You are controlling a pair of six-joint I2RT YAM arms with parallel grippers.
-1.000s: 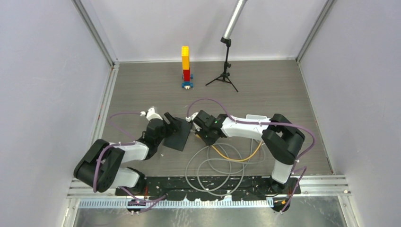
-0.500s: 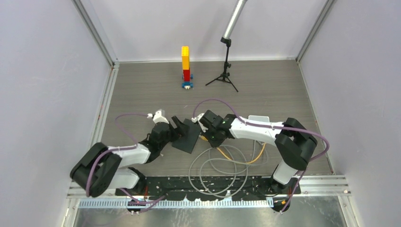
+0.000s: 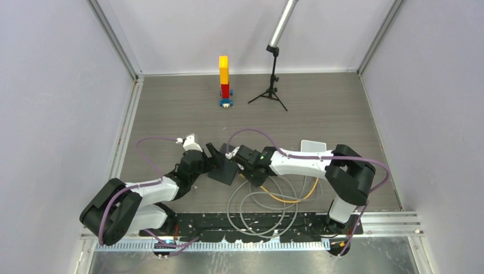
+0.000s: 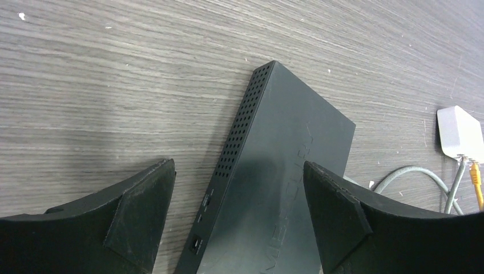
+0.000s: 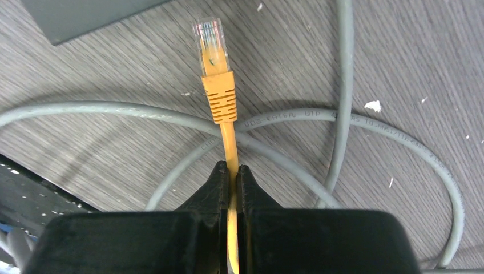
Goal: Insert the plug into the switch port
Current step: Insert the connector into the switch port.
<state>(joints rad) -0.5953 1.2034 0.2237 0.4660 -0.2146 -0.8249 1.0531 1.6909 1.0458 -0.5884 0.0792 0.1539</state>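
My right gripper (image 5: 232,171) is shut on an orange cable (image 5: 229,145) just behind its clear-tipped plug (image 5: 210,40), which points at a corner of a flat black box (image 5: 85,14). My left gripper (image 4: 240,228) is open, with one finger (image 4: 142,211) on each side of that black box (image 4: 285,171). The box has vent holes and a small opening (image 4: 197,244) in its side. The small white box (image 3: 313,146) lies to the right. In the left wrist view (image 4: 458,132) a grey and an orange cable enter its side. No free port shows on it.
Loops of grey cable (image 3: 257,208) and orange cable (image 3: 285,197) lie on the wood table in front of the right arm. A yellow-red-blue brick tower (image 3: 224,80) and a small black tripod (image 3: 273,91) stand at the back. Grey walls close in both sides.
The black box and my left gripper have shifted a little to the right. My right gripper moved a little and is still close to the box with the plug.
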